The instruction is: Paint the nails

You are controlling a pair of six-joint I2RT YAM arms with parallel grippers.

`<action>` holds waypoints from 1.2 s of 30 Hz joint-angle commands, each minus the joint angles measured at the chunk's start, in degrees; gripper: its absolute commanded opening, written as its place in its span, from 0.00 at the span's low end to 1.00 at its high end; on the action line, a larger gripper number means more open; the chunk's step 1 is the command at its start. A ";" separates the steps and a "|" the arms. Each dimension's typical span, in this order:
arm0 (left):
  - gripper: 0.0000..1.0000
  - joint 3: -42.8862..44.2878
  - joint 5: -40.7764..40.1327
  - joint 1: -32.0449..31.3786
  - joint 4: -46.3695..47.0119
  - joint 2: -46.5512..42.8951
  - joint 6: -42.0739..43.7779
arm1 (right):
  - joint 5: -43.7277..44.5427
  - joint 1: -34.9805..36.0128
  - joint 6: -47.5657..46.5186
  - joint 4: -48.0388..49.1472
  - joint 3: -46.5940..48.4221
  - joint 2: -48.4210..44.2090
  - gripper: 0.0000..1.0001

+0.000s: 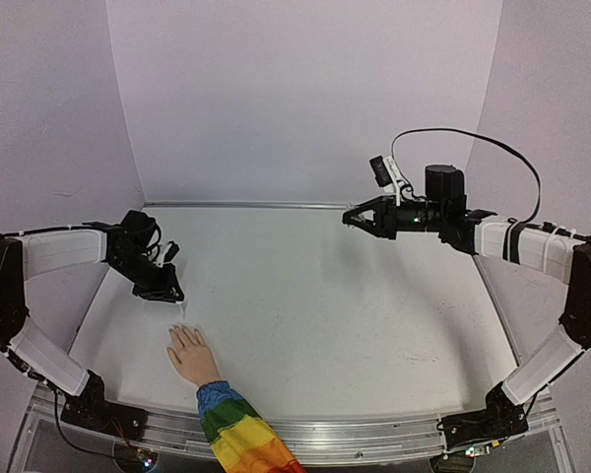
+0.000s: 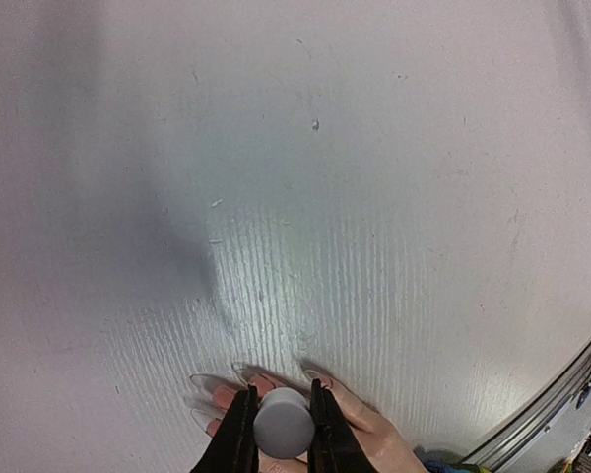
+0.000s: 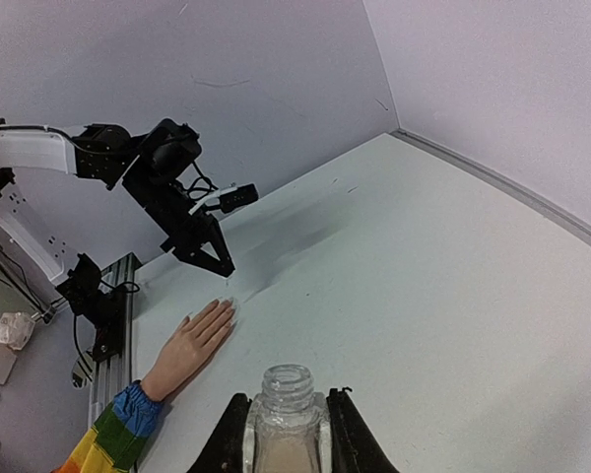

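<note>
A skin-coloured mannequin hand (image 1: 190,355) with a rainbow-striped sleeve (image 1: 238,437) lies palm down near the table's front left. Its nails (image 2: 244,372) are long and pale, pointing away from the arms' bases. My left gripper (image 2: 283,394) hovers directly over the fingers, shut on a round grey-white cap (image 2: 283,426). A thin pale brush (image 1: 181,308) hangs from the left gripper, its tip just beyond the fingertips (image 3: 227,307). My right gripper (image 3: 289,397) is raised over the back right of the table, shut on an open clear bottle (image 3: 289,419) with pale liquid inside.
The white table (image 1: 335,305) is walled at the back and both sides. A metal rail (image 1: 374,434) runs along its front edge, where the sleeve crosses it. The right arm's cable (image 1: 492,148) loops above its wrist.
</note>
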 commanded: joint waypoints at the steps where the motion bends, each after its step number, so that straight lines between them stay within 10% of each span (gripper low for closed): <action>1: 0.00 0.95 0.37 -0.52 -0.14 1.80 -0.66 | -1.54 -0.22 0.74 4.00 0.18 -2.89 0.00; 36: 0.00 -0.33 0.76 -0.57 0.53 6.19 0.72 | -1.72 -0.19 1.02 4.56 0.44 -2.67 0.00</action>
